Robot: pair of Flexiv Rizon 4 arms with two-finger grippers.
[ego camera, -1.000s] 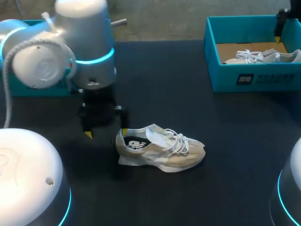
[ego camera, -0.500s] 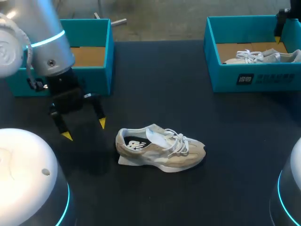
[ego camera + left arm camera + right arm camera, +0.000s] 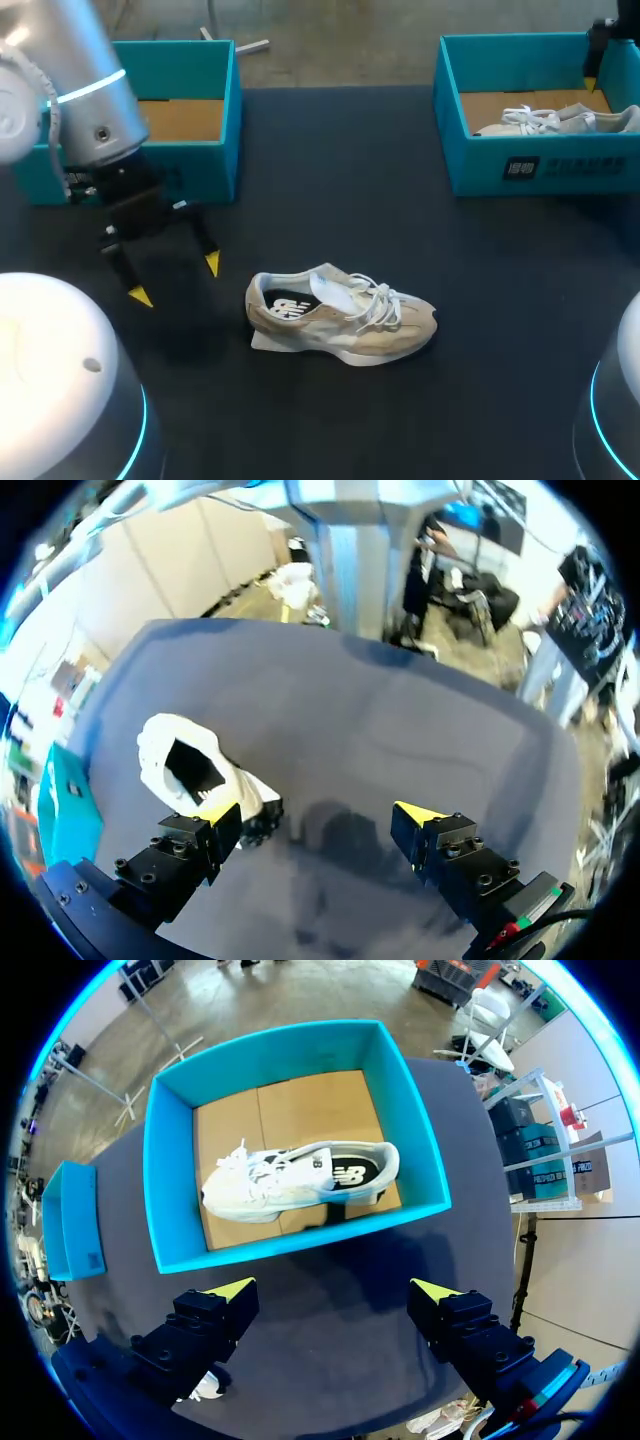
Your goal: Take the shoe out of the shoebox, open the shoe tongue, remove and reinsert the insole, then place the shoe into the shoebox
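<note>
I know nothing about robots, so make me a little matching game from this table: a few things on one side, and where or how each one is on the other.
Things:
1. beige shoe
2. white shoe
3. left end effector
4. left shoebox

Places or states:
A. lying inside the right shoebox
B. showing only bare cardboard floor where its inside is visible
C. standing on its sole on the dark table
D. open, holding nothing, off the heel end of a shoe

Pairs: 1-C, 2-A, 3-D, 4-B

A robotics lab: left arm (image 3: pixel 85 100) above a black table (image 3: pixel 350 180) with teal shoebox (image 3: pixel 480 165).
</note>
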